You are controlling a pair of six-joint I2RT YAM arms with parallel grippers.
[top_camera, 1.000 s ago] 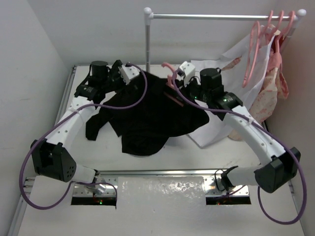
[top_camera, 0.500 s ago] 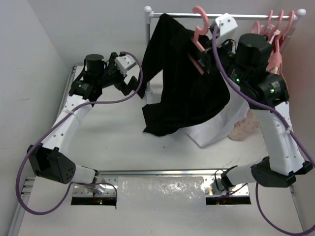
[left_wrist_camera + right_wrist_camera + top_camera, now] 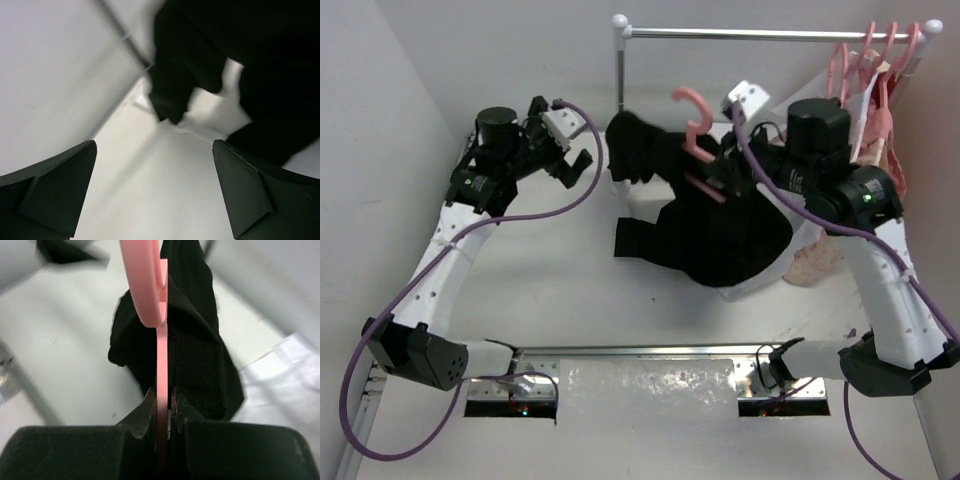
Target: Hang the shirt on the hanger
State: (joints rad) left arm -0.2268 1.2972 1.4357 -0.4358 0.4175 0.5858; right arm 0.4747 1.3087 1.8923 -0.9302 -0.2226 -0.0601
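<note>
Right hand (image 3: 162,407) clamped on one arm of the pink hanger (image 3: 161,360), black shirt (image 3: 740,230) draped from it over the far right of the surface (image 3: 570,300), left hand (image 3: 570,165) spread wide open near the far left corner

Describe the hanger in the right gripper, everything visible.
The hanger is slim, light pink and looks like plastic. Its curved hook points up and is free, not on the rail. The right gripper is shut on one arm, beside the neck, and holds it in the air above the table. The black shirt hangs over it and hides most of the shoulders. Only short pink strips of an arm and the lower bar show below the hook in the top view.
</note>
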